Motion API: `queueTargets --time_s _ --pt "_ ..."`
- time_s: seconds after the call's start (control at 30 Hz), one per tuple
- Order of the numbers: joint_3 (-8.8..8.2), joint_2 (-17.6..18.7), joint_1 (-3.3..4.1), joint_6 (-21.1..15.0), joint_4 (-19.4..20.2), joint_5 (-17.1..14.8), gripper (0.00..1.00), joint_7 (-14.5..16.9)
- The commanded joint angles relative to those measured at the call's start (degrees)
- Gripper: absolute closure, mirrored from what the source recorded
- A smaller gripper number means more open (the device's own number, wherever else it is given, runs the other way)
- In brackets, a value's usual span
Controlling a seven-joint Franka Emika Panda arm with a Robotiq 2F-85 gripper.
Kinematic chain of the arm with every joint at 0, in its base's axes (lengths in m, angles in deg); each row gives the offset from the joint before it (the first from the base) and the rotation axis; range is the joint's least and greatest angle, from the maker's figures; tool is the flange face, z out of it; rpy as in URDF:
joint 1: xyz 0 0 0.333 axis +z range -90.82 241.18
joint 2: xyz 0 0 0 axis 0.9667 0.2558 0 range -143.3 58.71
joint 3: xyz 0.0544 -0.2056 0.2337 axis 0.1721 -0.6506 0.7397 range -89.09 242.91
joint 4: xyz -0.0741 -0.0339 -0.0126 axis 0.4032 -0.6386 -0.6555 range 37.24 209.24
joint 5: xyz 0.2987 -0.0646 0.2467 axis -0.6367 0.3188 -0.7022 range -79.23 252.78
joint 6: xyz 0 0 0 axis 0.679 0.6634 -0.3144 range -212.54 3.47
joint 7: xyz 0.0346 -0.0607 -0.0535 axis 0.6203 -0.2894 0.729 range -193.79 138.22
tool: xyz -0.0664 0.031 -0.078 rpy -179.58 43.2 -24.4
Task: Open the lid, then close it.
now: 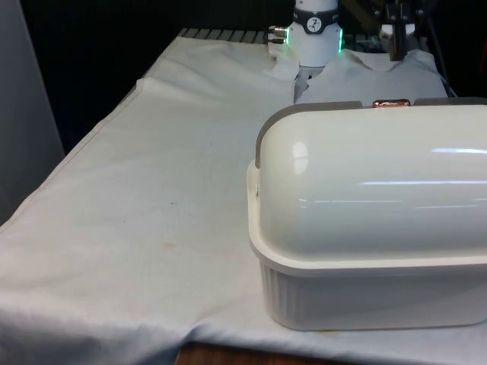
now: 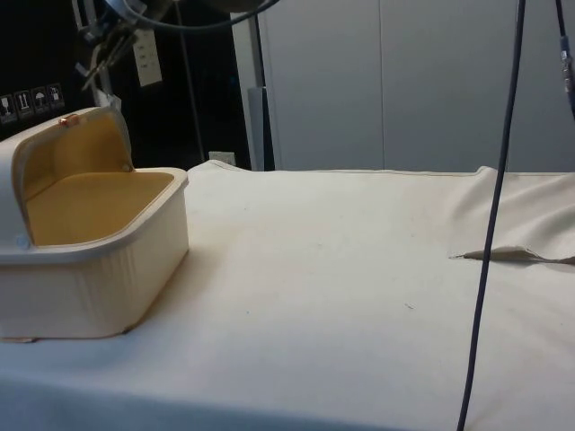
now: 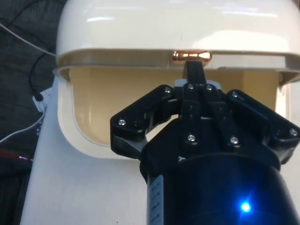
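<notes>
Cream-white plastic bread box point(image 1: 365, 281) with a ribbed lower tub, sitting on the cloth-covered worktop point(image 1: 144, 220) at the front view's right, near the close edge. Domed roll-top lid point(image 1: 373, 179) glossy, edged with a grey-brown band, rolled back over the box and leaving the mouth open toward the robot. Small copper-coloured handle point(image 1: 391, 103) on the lid's edge, at the top of the dome in the front view. Warm yellowish interior point(image 2: 90, 202) visible in the side view, with the lid arching up behind it and the copper handle point(image 2: 68, 119) at the raised rim. White cloth wrinkled toward the side view's right, with a dark cable point(image 2: 490, 224) hanging across in front.

Black gripper point(image 3: 193, 70) in the wrist view aimed at the lid's edge, fingers point(image 3: 194, 77) drawn together to a narrow tip above the copper handle point(image 3: 192, 56). Appears pinched shut but clear of the handle, with a gap above it. In the side view, gripper point(image 2: 97, 56) above and behind the raised lid.
</notes>
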Motion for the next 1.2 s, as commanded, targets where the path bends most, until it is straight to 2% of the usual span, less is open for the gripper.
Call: queueTargets --time_s 0.0,0.6,0.87,0.9,0.93,1.17 --pt "-0.40 -0.5 0.11 0.3 -0.2 0.2 1.00 -0.1" --pt "-0.06 -2.9 -0.06 0.6 -1.9 0.0 1.00 0.1" --pt "0.63 -2.6 -0.29 4.4 -3.9 -0.9 1.00 0.1" --pt "-0.06 -2.9 -0.11 3.8 -3.4 -0.1 1.00 -0.1" --pt "0.69 -2.5 -0.34 4.9 -4.1 -1.0 1.00 0.1" --pt "0.97 -1.6 -0.69 9.3 -6.5 -1.8 1.00 0.5"
